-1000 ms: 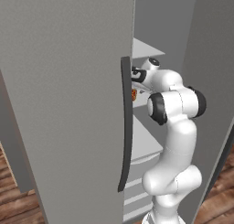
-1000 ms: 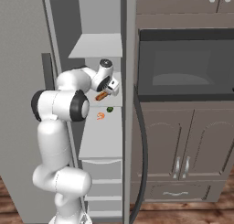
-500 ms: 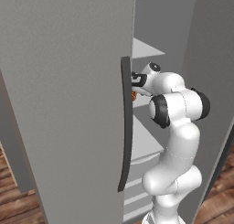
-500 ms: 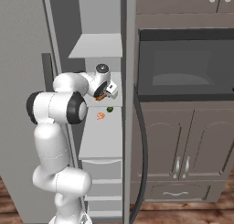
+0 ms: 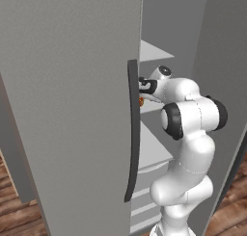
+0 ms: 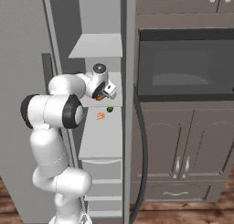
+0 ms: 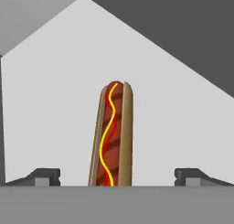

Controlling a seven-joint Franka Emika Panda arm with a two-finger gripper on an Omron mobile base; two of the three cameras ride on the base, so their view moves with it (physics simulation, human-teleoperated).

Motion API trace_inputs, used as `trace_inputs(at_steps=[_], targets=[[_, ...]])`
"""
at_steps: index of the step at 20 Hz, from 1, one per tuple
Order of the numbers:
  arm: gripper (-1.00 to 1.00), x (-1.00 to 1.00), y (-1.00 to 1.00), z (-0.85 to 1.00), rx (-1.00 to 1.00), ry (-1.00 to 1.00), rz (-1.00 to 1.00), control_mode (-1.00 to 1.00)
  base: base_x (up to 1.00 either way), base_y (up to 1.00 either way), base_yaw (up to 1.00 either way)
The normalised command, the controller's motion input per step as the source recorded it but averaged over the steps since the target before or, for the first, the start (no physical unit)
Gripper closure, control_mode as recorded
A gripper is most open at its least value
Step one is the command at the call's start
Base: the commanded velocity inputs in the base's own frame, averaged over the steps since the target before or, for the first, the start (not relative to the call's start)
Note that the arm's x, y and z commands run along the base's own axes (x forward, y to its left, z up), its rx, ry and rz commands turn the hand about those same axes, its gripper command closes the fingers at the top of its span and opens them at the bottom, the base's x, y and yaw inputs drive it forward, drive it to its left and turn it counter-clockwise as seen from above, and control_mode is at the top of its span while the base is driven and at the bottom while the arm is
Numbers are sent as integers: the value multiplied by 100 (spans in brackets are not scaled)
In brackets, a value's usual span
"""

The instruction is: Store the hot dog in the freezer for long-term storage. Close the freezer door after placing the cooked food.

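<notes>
Count: one hot dog (image 7: 112, 135), one gripper (image 7: 117, 176), one freezer (image 6: 98, 45) with one freezer door (image 5: 67, 100), one green ball (image 6: 109, 109), one orange scrap (image 6: 100, 115), one microwave (image 6: 185, 65).
Hot dog look: tan bun, split on top; red-brown sausage with darker bands; one wavy yellow line and one thin red line running its length. Long and narrow, lies flat, one rounded end away from the hand, near end cut off by the bottom of the hand view.
Hot dog place: on a white freezer shelf (image 7: 55, 104), centred between the two fingertips (image 7: 43, 176). Bare shelf shows on both sides between bun and tips, so no contact seen. In the left base view an orange bit shows just beside the door handle (image 5: 133, 134), under the hand; in the right base view an orange bit sits at the hand.
Gripper: jaws spread wide, one tip either side of the hot dog, nothing clamped. Hand is inside the freezer, at the middle shelf.
Freezer: open; white shelves above, white drawers (image 6: 103, 170) below.
Freezer door: swung open, plain grey, long dark vertical handle on its edge next to the arm.
Green ball: on the shelf below the hand, near the freezer's right wall.
Orange scrap: same shelf, just left of the green ball, apart from it.
Microwave: dark, built in, right of the freezer above grey cabinet doors (image 6: 183, 150).
</notes>
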Motion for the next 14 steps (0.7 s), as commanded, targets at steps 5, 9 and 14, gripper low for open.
trace_inputs(at_steps=[5, 9, 14], targets=[[-100, -61, -2, 12, 0, 0, -1, -100, 0, 0, 0], [-100, -61, -7, 25, 0, 0, 0, -100, 0, 0, 0], [-100, -62, -2, 32, 0, 0, 0, -100, 0, 0, 0]])
